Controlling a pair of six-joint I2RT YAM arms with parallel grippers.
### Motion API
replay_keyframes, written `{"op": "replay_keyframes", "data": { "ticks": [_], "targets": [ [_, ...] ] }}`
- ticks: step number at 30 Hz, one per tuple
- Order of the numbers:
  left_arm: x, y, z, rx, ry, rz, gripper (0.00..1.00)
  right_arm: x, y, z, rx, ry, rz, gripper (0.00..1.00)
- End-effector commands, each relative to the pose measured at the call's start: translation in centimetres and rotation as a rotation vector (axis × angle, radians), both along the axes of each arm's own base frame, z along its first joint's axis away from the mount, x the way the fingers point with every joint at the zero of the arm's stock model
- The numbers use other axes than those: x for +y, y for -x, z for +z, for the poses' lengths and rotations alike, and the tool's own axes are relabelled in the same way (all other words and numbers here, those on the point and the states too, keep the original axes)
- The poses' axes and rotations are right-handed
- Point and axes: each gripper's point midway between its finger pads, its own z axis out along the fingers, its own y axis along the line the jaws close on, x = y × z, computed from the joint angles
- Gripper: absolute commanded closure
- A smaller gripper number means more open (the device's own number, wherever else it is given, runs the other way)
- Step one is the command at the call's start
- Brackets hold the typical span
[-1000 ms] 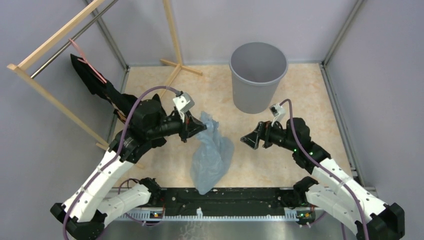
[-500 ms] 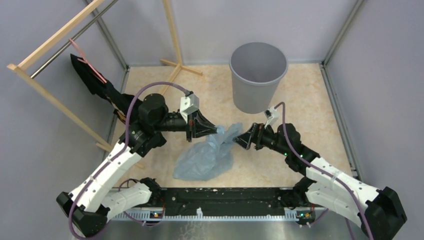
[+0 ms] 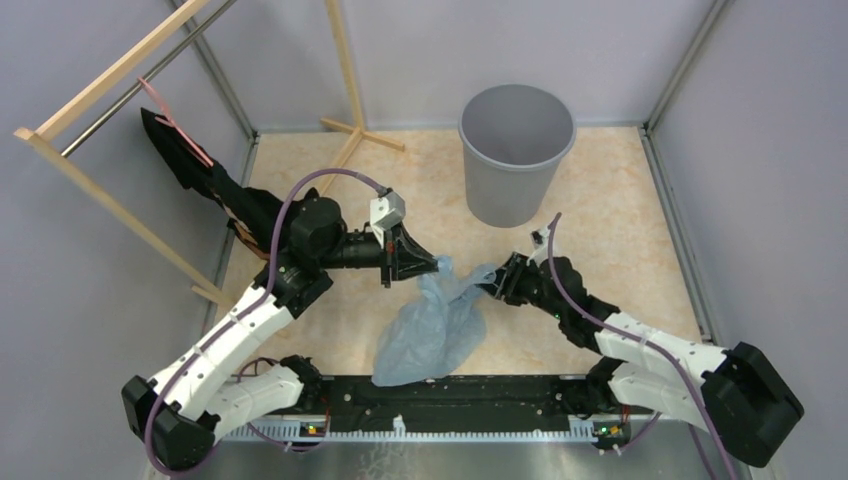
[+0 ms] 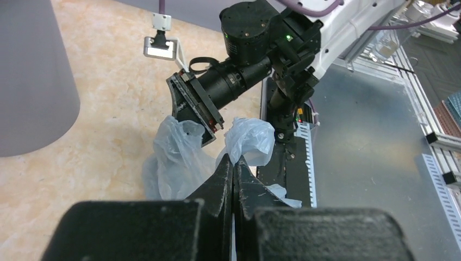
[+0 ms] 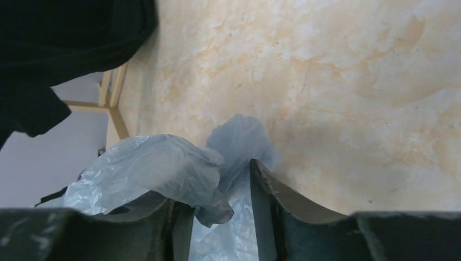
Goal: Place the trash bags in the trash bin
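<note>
Well, nothing is in the trash bin (image 3: 512, 190) yet. It stands upright at the far side of the counter (image 3: 610, 230), mouth open, and no blue film shows inside. The trash bag (image 3: 432, 328) is well short of it, its top bunched up between the two arms and the rest trailing down toward the near edge. The left pincer (image 4: 234, 166) has its fingers pressed together on a fold of the film, a puffed lobe standing just above the tips. The right pincer (image 5: 217, 187) is right at the bag too, but its wrist view shows the fingers apart with film sagging between them, so that looks like a grab not yet closed. What looks left to do is the second grip, the lift, the carry across and the drop. Off to the left leans a wooden rack (image 3: 110, 72) with a black cloth (image 3: 190, 165) and pink hanger (image 3: 165, 112), well apart from the action. One rack foot lies just beside the bin. The likely trouble is the bag itself: it is long and floppy, and its tail may drag or catch the rim.
</note>
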Motion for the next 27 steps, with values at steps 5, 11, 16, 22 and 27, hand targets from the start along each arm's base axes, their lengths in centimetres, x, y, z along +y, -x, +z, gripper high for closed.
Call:
{"op": "replay_keyframes", "data": {
  "ticks": [5,11,16,22,27],
  "targets": [
    [4.6,-8.7,-0.4,0.022,-0.082,0.634,1.00,-1.8,-3.8,3.5,-0.156,0.239,-0.091,0.94],
    [9.2,-14.4,8.4,-0.043,-0.076,1.035,1.00,-2.2,-5.8,14.7,-0.360,0.338,-0.052,1.00],
    [6.4,-7.9,19.1,-0.162,0.241,0.698,1.00,-0.1,-0.6,27.5,-0.644,0.092,0.166,1.00],
    [8.5,-8.7,4.6,0.189,0.230,0.892,1.00,-1.3,0.0,17.2,-0.580,0.098,0.126,0.96],
    [8.3,-6.0,-9.8,0.496,-0.109,0.881,1.00,0.1,1.8,3.1,-0.214,0.141,0.240,1.00]
  ]
}}
